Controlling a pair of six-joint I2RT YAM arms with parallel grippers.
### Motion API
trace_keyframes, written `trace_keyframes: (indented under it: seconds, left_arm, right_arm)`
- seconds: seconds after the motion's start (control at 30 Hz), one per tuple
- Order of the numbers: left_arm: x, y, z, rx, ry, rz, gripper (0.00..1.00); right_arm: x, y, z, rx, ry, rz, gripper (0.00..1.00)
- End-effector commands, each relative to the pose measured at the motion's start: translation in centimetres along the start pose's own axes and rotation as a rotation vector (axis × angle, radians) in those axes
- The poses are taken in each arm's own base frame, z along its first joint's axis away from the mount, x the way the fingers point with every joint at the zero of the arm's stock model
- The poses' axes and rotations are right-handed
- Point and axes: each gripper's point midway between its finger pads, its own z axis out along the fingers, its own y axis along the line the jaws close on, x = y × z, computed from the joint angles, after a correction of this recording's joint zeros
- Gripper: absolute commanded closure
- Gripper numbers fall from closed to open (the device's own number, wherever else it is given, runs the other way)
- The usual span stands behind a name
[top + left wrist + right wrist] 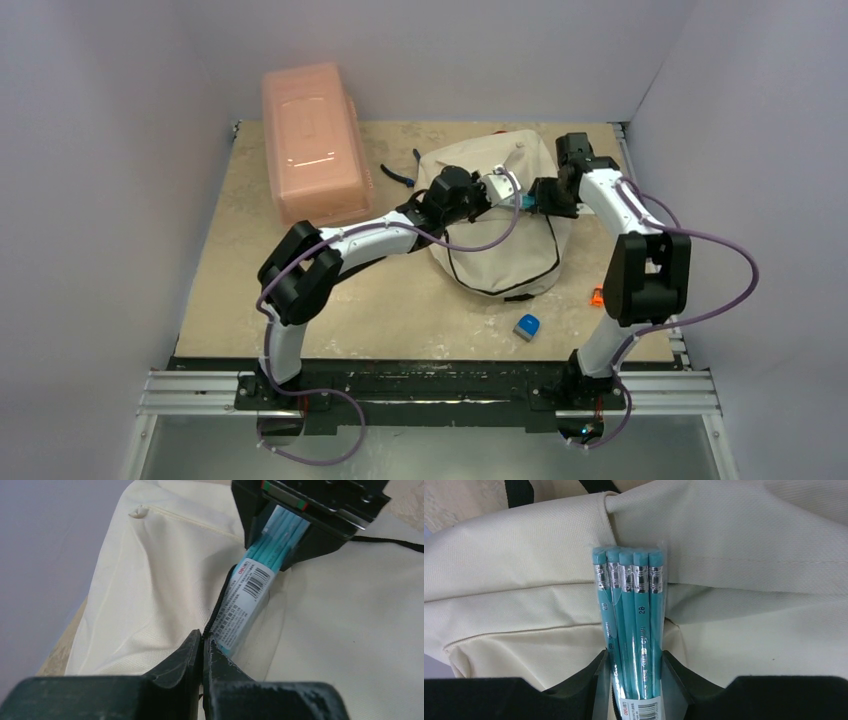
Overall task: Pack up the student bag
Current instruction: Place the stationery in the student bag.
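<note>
1. Near edge, top view: a small blue item (527, 325) lies loose on the table (400, 310) at about 5 o'clock from the bag. A small orange item (597, 296) is at 4 o'clock, beside the right arm. Both are too small to identify, and both are outside the bag.
2. The student bag (500, 255) lies flat mid-table, between the two wrists.
3. The left gripper (203, 642) has its jaws together, pinching the bag's black zipper edge (217, 605) and holding that lip up.
4. The right gripper (636, 675) is clamped on a clear-wrapped pack of teal pencils (629, 605). The eraser ends stick out past the fingertips over the cream fabric.
5. In the left wrist view the pack's labelled face slants down to the zipper line, with its lower end tucked just behind the lifted edge. I can't tell how deep it goes.
6. Far side: a black-handled tool (398, 176) sits just beside the bag at 10 o'clock; I can't tell whether it's pliers or scissors. A pink plastic box (313, 140) sits further out at 10 o'clock, lid on.
7. Progress, my read: the pencils are mid-insertion and not released.
8. Left to do: push the pack in and let go, pack whichever loose items belong in the bag, then zip it. Contents already inside aren't visible.
</note>
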Motion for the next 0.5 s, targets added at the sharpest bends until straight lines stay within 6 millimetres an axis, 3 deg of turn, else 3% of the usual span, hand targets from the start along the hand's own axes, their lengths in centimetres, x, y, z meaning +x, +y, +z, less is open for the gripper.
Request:
trace_keyframes:
  seconds: [0.0,0.03,0.17,0.27,0.37,0.47]
  left_arm:
    - [-6.5,-1.4,-1.8,0.106,-0.222,0.046,1.0]
    - [-6.1,-1.8,-1.6,0.118,-0.22,0.063,1.0]
    - [-4.7,-1.7,-0.2,0.095,-0.184,0.07,1.0]
    - [-3.7,-0.3,0.9,0.014,-0.136,0.073,1.0]
    - [-1.8,1.2,2.0,-0.086,-0.069,0.084,1.0]
    - [0.2,1.2,2.4,-0.11,-0.034,0.087,1.0]
  right_arm:
    - [2.7,4.3,-1.0,-0.091,0.066,0.058,1.0]
    - [3.4,4.9,-1.2,-0.11,0.077,0.063,1.0]
    - [9.2,6.8,-1.8,-0.162,0.22,0.065,0.97]
    - [12.5,6.1,-1.9,-0.199,0.293,0.083,0.91]
    - [12.6,4.4,-1.9,-0.19,0.303,0.015,0.7]
    - [11.7,1.9,-1.6,-0.167,0.276,-0.138,0.43]
